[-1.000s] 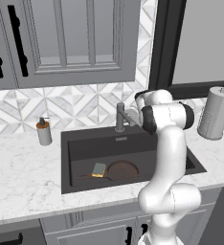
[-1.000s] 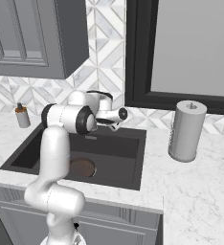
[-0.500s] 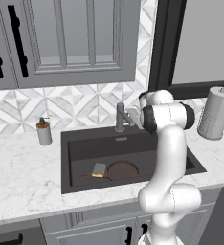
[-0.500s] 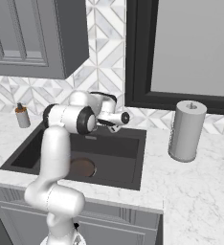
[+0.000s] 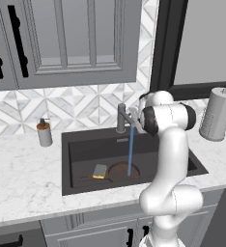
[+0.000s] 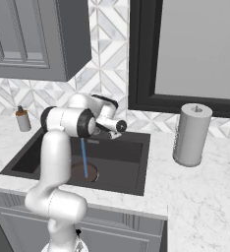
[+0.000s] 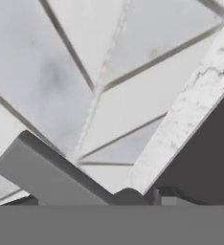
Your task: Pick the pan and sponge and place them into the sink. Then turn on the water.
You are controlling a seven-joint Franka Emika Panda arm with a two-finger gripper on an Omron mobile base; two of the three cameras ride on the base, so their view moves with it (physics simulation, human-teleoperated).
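The pan [image 5: 122, 171] and sponge [image 5: 100, 171] lie in the sink [image 5: 76, 149], below the faucet [image 5: 121, 117]; water [image 5: 131, 150] falls onto the pan. The stiff faucet lever is judged light to push. Jaw state at the gripper [image 6: 118, 129] cannot be told.

Arm [image 5: 170, 159] is being rendered as glossy white rounded segments, bulbous at the elbow and base. Dark grey to black bands are being shown at the joints [image 5: 150, 120], one wide ring at the upper joint. A round dark cap [image 6: 121, 126] is being shown on the wrist end. Cables, screws and markings cannot be made out.
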